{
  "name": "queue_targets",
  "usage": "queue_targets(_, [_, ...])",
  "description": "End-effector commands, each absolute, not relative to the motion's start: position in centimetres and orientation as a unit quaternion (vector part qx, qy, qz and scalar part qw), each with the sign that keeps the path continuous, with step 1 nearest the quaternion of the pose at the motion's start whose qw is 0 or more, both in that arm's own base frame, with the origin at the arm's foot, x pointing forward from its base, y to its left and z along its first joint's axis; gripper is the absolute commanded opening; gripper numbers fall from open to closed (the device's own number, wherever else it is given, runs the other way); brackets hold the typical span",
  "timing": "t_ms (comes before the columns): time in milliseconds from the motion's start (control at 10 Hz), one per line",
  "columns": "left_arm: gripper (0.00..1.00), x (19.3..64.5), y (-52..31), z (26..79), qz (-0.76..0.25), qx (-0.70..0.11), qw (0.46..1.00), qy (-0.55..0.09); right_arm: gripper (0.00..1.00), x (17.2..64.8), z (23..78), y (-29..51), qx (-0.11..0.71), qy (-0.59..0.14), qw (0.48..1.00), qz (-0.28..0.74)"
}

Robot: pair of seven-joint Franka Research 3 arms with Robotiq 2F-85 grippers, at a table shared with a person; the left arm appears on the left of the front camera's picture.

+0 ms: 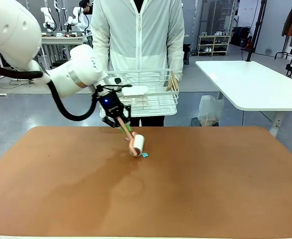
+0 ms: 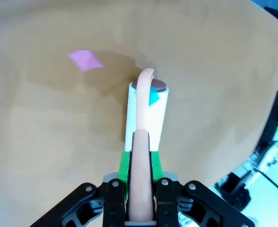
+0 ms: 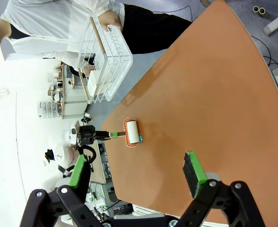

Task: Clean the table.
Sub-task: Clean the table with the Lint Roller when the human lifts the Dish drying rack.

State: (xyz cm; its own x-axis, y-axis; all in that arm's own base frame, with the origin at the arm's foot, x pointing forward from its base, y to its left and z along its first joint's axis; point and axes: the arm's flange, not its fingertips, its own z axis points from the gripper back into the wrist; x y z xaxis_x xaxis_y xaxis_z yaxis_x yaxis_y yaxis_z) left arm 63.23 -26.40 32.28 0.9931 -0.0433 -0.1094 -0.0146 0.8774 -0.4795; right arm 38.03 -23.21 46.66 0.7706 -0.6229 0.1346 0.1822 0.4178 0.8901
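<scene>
My left gripper (image 1: 121, 122) is shut on the pink handle of a white lint roller (image 1: 137, 144), whose roll rests on the reddish-brown table (image 1: 210, 189) near its far middle. In the left wrist view the green pads (image 2: 124, 166) clamp the handle, and the lint roller (image 2: 148, 111) lies on the table (image 2: 214, 71) with a teal scrap (image 2: 154, 98) at its far end. A pink scrap (image 2: 84, 60) lies beyond it to the left. A teal scrap (image 1: 145, 155) sits beside the roll. My right gripper (image 3: 135, 172) hangs open high above the table (image 3: 205, 94), holding nothing.
A person stands at the far edge holding a white wire basket (image 1: 141, 97), the same basket (image 3: 103, 61) seen from the right wrist. A smaller white table (image 1: 250, 82) stands at the back right, with a plastic bag (image 1: 209, 109) on the floor by it.
</scene>
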Motion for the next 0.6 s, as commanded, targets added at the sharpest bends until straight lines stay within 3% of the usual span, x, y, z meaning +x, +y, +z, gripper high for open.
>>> queue_targets(0, [0.21, 63.5, -30.6, 25.7, -0.003, -0.223, 0.967, 0.123, 1.00, 37.9, 46.7, -23.1, 0.485, -0.237, 0.806, -0.242])
queue_targets(500, [0.21, 63.0, -34.3, 26.3, 0.027, -0.234, 0.965, 0.117, 1.00, 37.9, 46.7, -23.1, 0.485, -0.237, 0.806, -0.242])
